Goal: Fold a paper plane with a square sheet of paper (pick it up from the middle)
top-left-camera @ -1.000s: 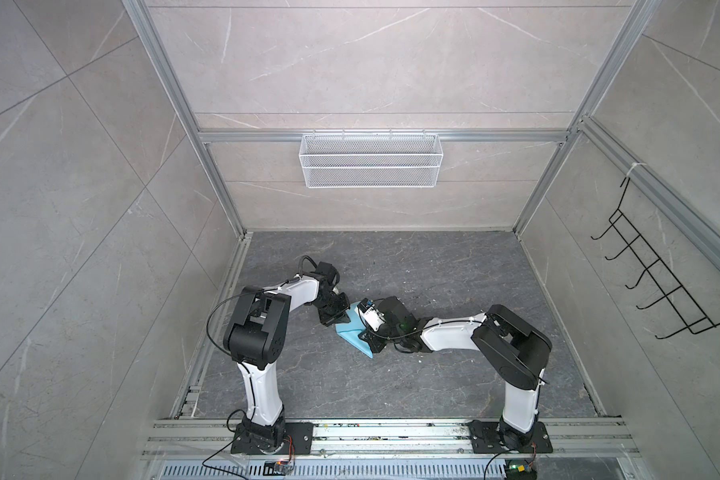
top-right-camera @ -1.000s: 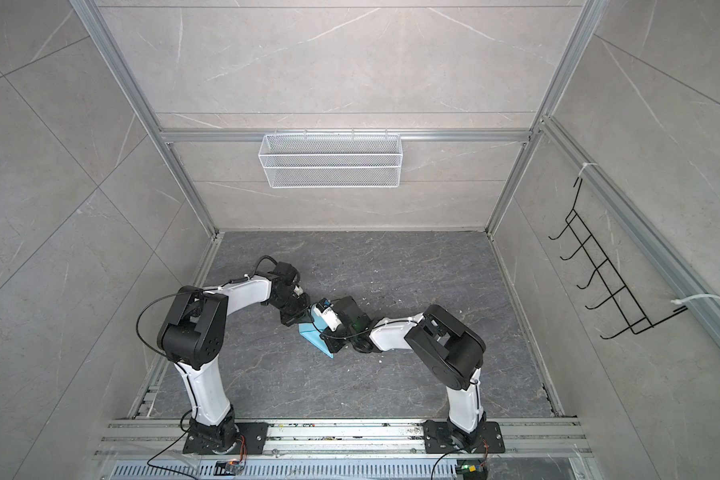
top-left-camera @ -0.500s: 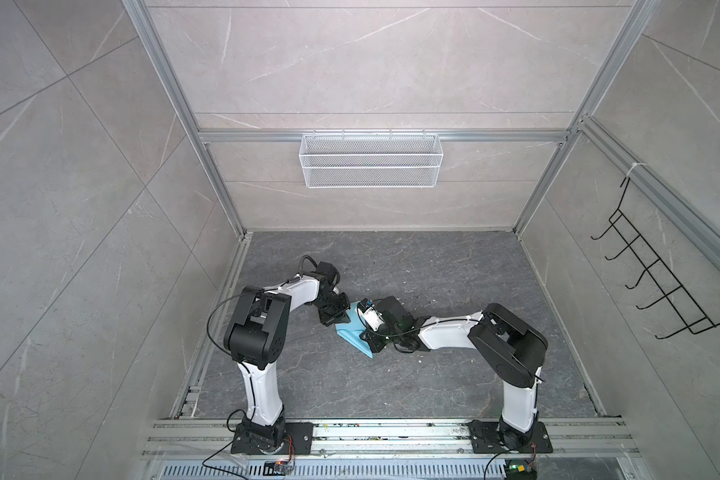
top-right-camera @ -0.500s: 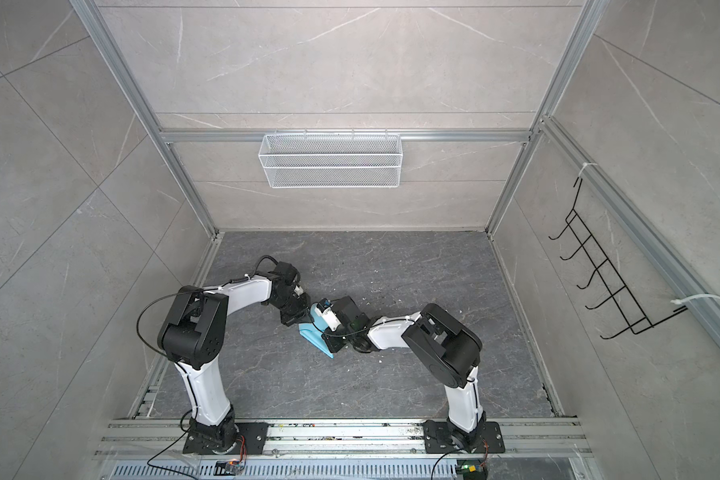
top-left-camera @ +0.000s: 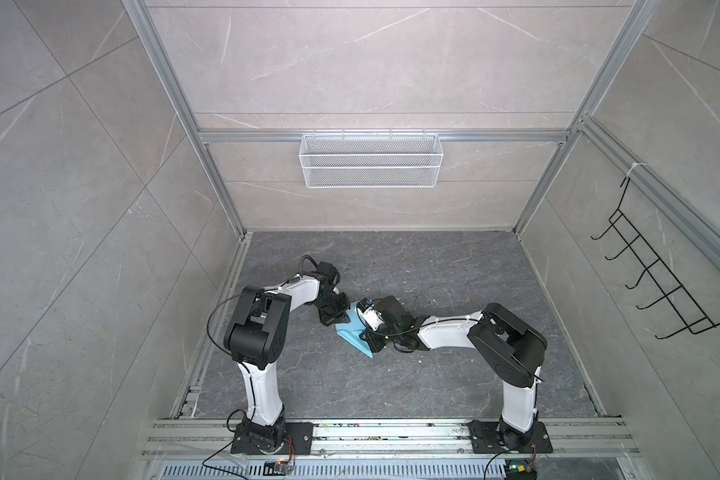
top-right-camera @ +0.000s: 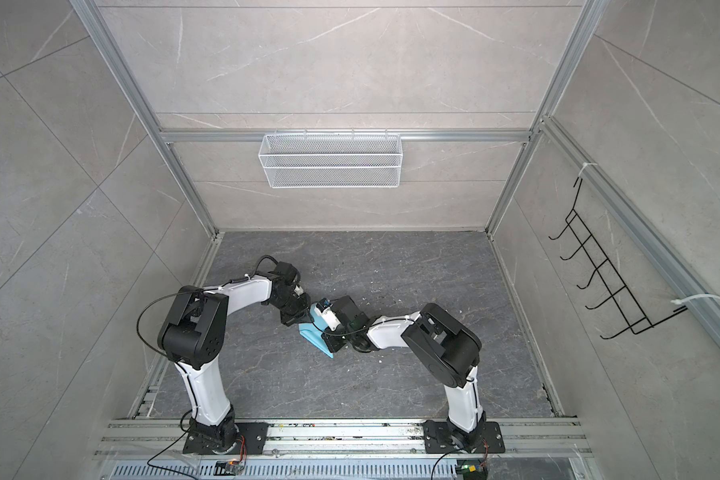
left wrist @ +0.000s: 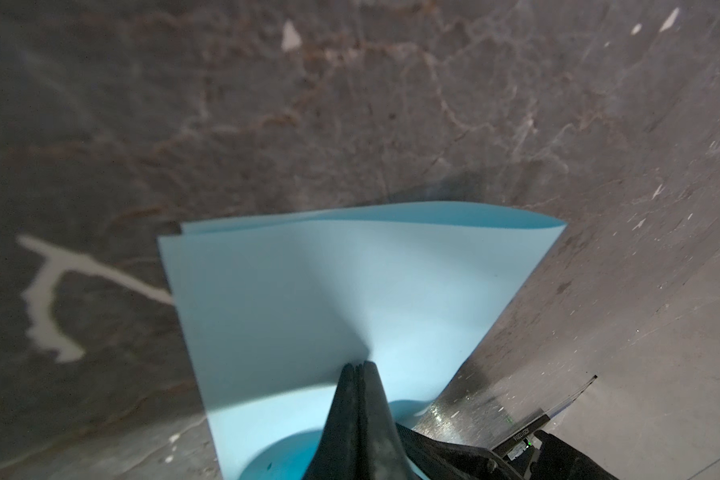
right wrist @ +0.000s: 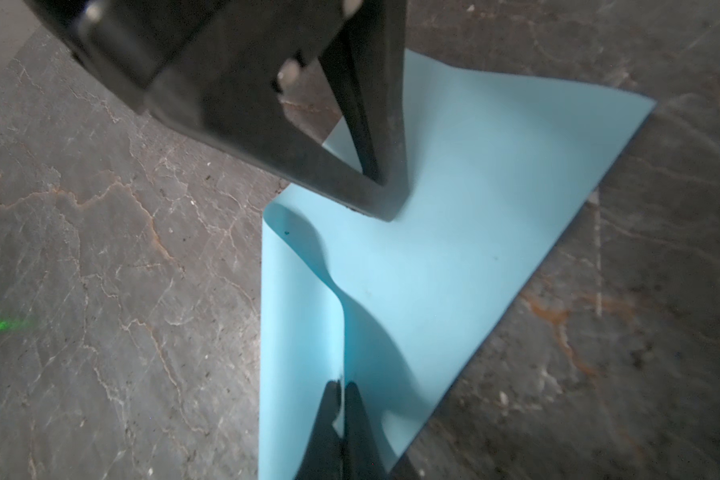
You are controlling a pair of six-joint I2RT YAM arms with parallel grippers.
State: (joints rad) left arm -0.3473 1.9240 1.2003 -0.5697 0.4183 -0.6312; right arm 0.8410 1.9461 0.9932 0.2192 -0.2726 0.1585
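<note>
- Although the square sheet of paper (left wrist: 308,291) is already doubled over, with two layers showing at one corner in the left wrist view, no nose, wings or sharp centre crease can be seen, so I judge the paper plane to be at an early fold.
- What seems left: flattening this fold into a clean crease, then all the angled folds that make a dart.
- The sheet (top-left-camera: 352,334) lies on the dark stone table (top-left-camera: 433,270) between the two arms, partly flat, with one part bulging up in a soft ridge.
- The left gripper (left wrist: 360,368) has its fingers (left wrist: 346,415) pressed together; the joined tip bears down on the top layer and grips nothing.
- The right gripper (right wrist: 341,388) has its fingers (right wrist: 327,415) nearly together, pinching the raised ridge of paper, and a sliver of blue shows between them.
</note>
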